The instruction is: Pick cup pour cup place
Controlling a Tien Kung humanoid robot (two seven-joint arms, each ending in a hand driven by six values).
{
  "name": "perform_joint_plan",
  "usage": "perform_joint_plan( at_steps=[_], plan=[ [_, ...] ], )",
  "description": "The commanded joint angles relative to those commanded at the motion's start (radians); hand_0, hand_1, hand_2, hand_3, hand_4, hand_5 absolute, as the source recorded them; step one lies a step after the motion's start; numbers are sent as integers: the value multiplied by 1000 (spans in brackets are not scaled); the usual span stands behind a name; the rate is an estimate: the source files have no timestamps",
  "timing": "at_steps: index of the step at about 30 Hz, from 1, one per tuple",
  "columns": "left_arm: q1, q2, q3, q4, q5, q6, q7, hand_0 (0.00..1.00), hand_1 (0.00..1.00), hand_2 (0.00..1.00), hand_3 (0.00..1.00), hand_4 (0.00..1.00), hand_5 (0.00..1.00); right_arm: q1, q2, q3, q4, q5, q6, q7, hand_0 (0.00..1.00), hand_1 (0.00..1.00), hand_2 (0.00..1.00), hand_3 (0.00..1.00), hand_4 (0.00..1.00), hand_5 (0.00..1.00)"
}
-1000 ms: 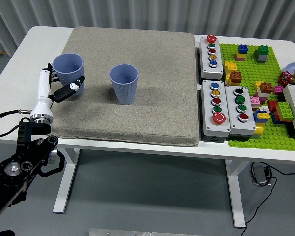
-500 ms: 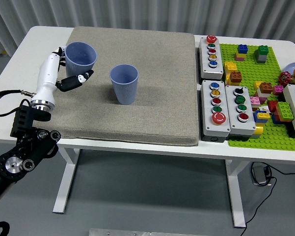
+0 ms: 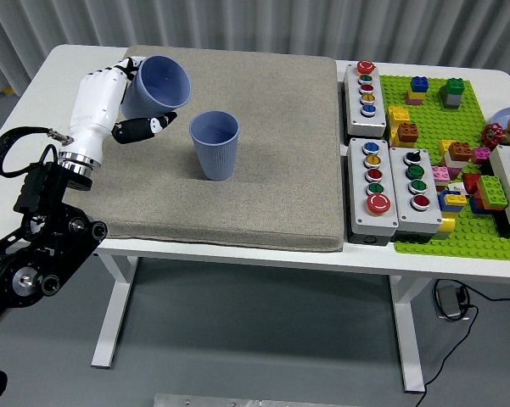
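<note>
Cup one, the blue cup (image 3: 159, 86) you are working with, is at the far left, lifted clear of the grey mat (image 3: 229, 144) and tilted so its open mouth leans right, toward the second cup. Your left robot hand (image 3: 123, 100) is wrapped round it: the white fingers curl behind the cup's wall and the black-tipped thumb (image 3: 148, 126) presses in below it. The left arm (image 3: 42, 246) comes up from the lower-left corner, off the near edge of the white worktop (image 3: 34, 110).

Just right of the held cup, the second blue cup (image 3: 215, 145) stands upright on the mat, apart from the first and with its mouth facing up. You can see nothing in either cup.

Further right, off the mat, you have three grey button boxes (image 3: 389, 161) side by side, and past them a green building-brick plate (image 3: 467, 212) covered in coloured bricks.
</note>
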Motion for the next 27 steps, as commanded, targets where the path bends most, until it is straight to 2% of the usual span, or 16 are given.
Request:
perform_joint_plan(
  at_steps=[9,21,27],
  plan=[
    [-29,29,46,-5,62,2,15,519,560,642,660,770,132,1,-1,-5,0,8,-2,0,673,598,560,574,2,53],
    [-51,49,49,-5,190,2,39,514,558,637,658,767,134,2,-2,-7,0,13,-4,2,674,598,560,574,2,53],
    [-84,68,103,-3,223,2,52,511,558,635,656,767,136,4,-2,-8,0,17,-6,2,674,598,560,574,2,50]
  ],
)
